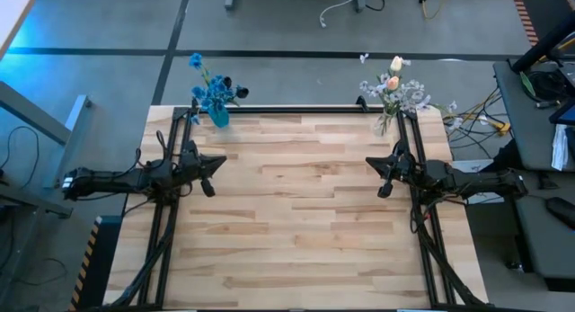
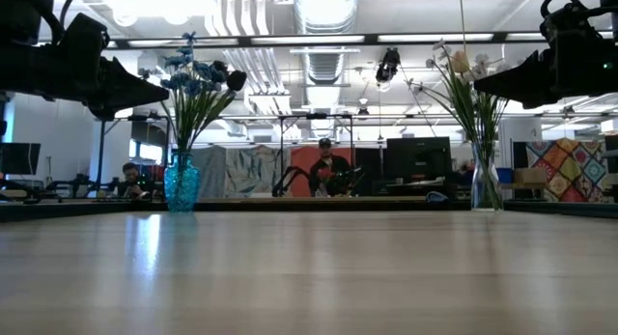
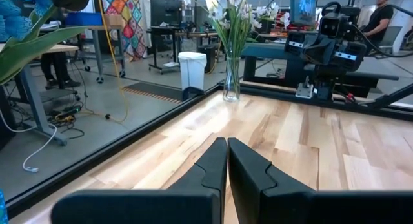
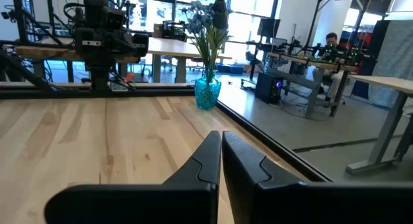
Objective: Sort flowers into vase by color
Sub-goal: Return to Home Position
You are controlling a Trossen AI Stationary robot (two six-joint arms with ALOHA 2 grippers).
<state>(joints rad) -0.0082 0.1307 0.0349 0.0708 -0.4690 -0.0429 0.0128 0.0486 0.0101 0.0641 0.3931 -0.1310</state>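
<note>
A blue glass vase stands at the table's far left corner with blue flowers in it; it also shows in the low view and the right wrist view. A clear vase at the far right corner holds white-lilac sprigs and peach tulip buds, seen too in the left wrist view. My left gripper hovers shut above the table's left side. My right gripper hovers shut above the right side. Neither holds anything.
The wooden table top lies bare between the arms. Black frame rails run along its far edge and sides. Beyond the table stand desks, monitors and people in the room, and a white bin on the floor.
</note>
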